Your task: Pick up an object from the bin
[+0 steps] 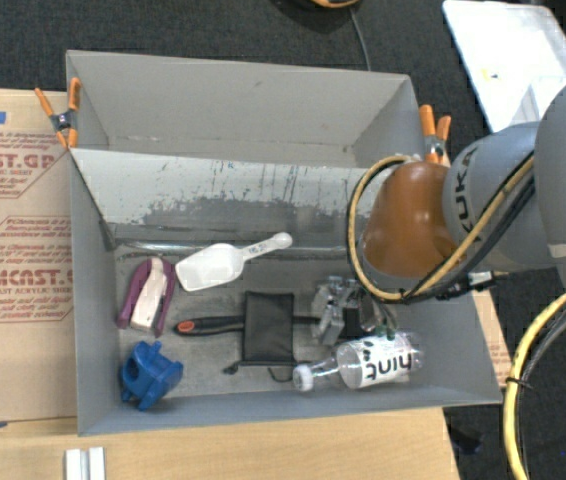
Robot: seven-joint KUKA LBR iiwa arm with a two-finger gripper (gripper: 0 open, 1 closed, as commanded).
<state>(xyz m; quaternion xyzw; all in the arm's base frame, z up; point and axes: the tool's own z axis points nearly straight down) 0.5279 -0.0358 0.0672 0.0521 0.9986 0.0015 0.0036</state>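
Note:
My gripper point(334, 308) reaches down at the right of the bin floor, its metal fingers spread apart with nothing between them. Just below it lies a clear plastic bottle point(363, 361) with "hint" lettering, on its side near the front wall. To the gripper's left rests a black squeegee-like tool point(266, 326) with a black and red handle pointing left. Its right edge is close to the fingertips.
A white scoop point(225, 263) lies mid-floor toward the back. A purple and white stapler-like thing point(145, 294) sits at the left, a blue plastic piece point(147, 374) in the front left corner. The arm with its orange cover and cables hangs over the bin's right side.

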